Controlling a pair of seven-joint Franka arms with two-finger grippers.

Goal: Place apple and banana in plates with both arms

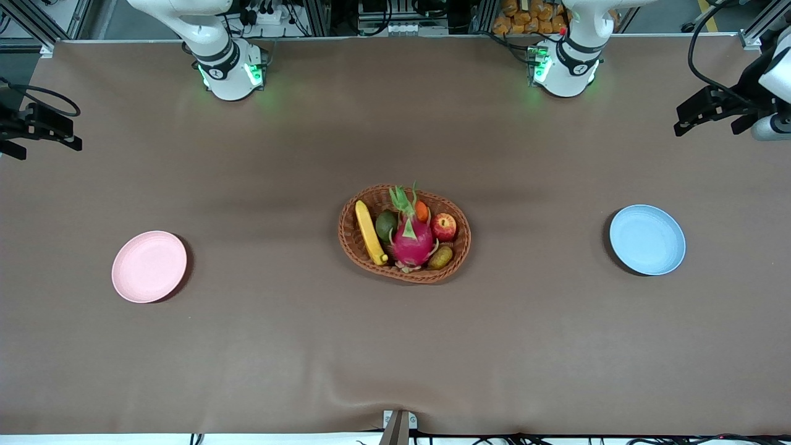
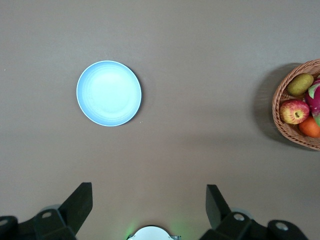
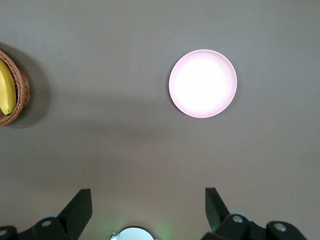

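The red apple (image 1: 444,227) (image 2: 294,111) and the yellow banana (image 1: 370,232) (image 3: 5,92) lie in a wicker basket (image 1: 342,232) at the table's middle. Toward the left arm's end of the table sits the light blue plate (image 1: 647,239) (image 2: 109,93), bare. The pale pink plate (image 1: 149,266) (image 3: 203,83), also bare, sits toward the right arm's end. My left gripper (image 1: 710,120) (image 2: 149,192) hangs open high over the table's left-arm end, holding nothing. My right gripper (image 1: 43,139) (image 3: 147,192) hangs open and bare high over the right-arm end.
The basket (image 2: 280,125) (image 3: 21,92) also holds a magenta dragon fruit (image 1: 413,244), a green avocado (image 1: 386,225), a small orange fruit (image 1: 421,211) and a brownish oval fruit (image 1: 440,257). Brown cloth covers the table between basket and plates.
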